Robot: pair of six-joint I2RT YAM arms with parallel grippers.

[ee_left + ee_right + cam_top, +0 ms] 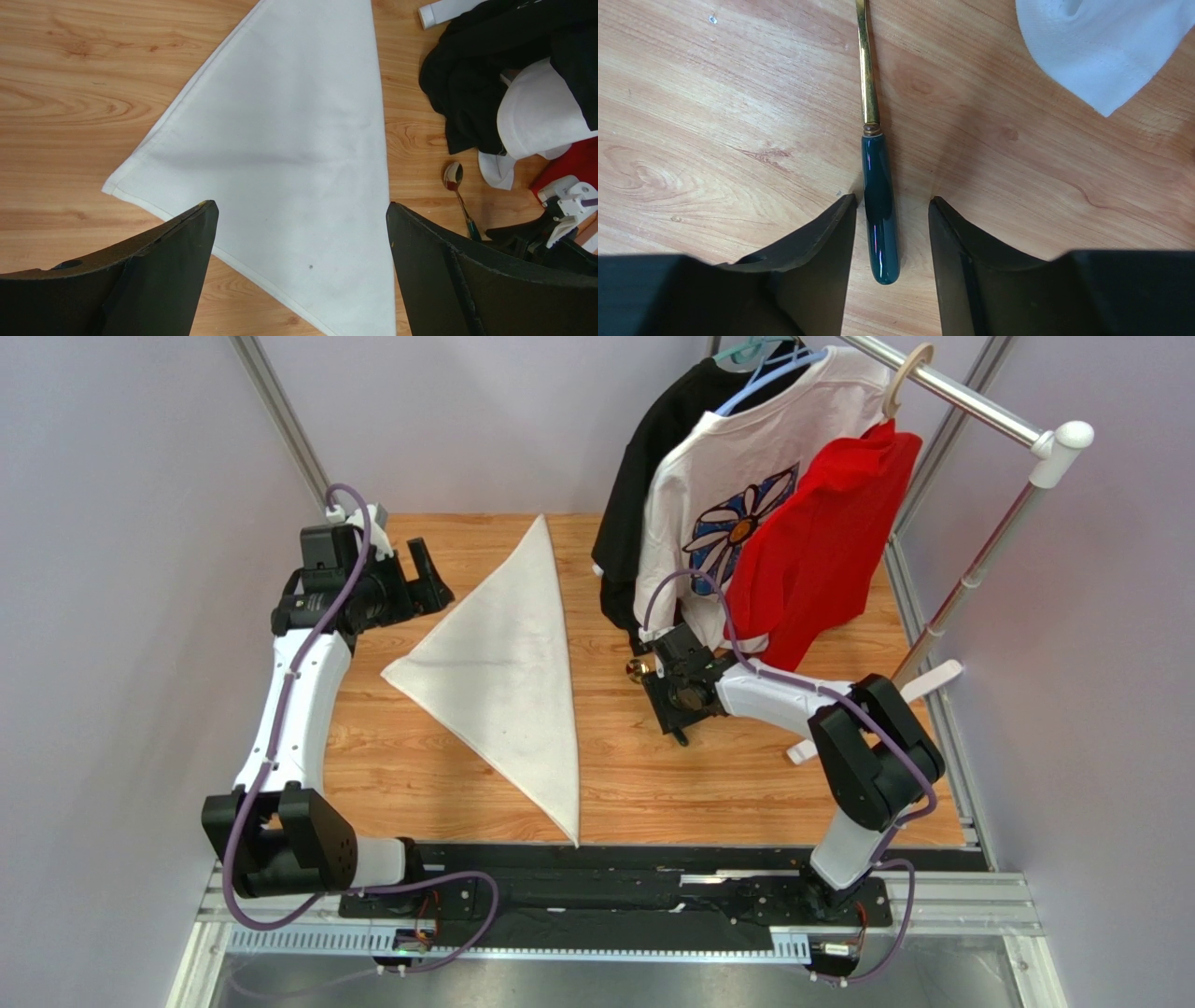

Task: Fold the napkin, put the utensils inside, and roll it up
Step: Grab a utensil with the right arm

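Note:
The napkin [512,665] is a white cloth folded into a triangle, lying flat on the wooden table [421,770] left of centre. It fills the middle of the left wrist view [295,140]. My left gripper [425,571] is open and empty, hovering at the napkin's far left edge [302,206]. The spoon [878,210] has a gold stem and a dark teal handle and lies on the wood. It also shows in the left wrist view [460,192]. My right gripper [892,201] is closing, with the fingers on both sides of the handle end and gaps on each side. In the top view the right gripper [657,669] hides most of the spoon.
A clothes rack [982,406] stands at the back right with a black shirt [659,462], a white flower-print T-shirt [730,504] and a red shirt [821,546] hanging just behind the right gripper. A hem of white fabric [1102,49] hangs beside the spoon.

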